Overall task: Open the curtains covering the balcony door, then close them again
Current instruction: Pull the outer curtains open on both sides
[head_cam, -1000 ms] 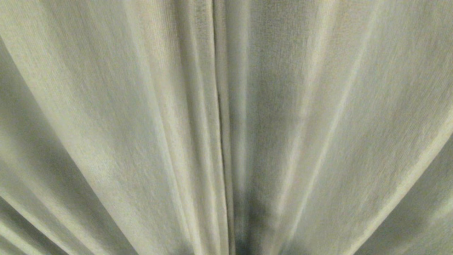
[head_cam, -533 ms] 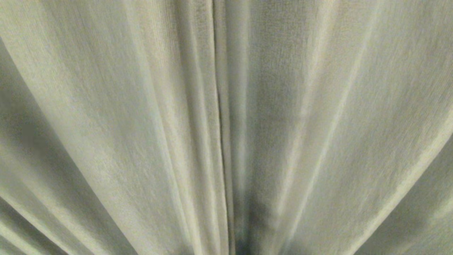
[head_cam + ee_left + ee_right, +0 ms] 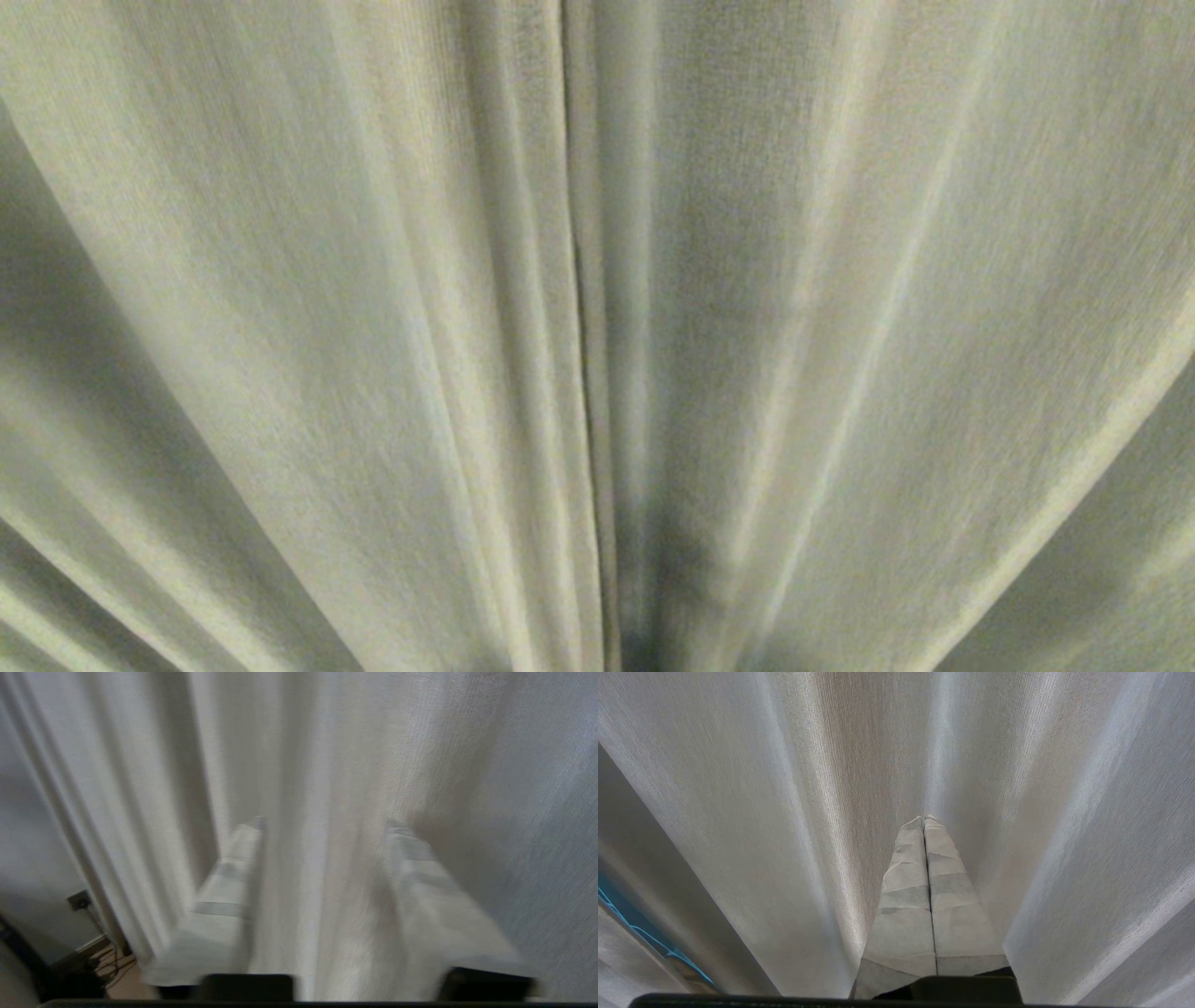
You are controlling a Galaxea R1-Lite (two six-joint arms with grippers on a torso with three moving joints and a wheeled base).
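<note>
curtains (image 3: 373, 327) drawn shut before us, seam (image 3: 583, 327) central | left pincer (image 3: 322, 826) gaping, empty, facing a fold, we judge to grasp | right pincer (image 3: 924, 821) pressed closed, empty, idle

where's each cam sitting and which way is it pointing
Head: on the robot's head, facing the curtains close up; no arm shows.
Left wrist: behind the left gripper, fingers apart, facing curtain folds, with a wall socket to one side.
Right wrist: behind the right gripper, fingers shut, facing the folds.
Shared: all three show the curtains.
</note>
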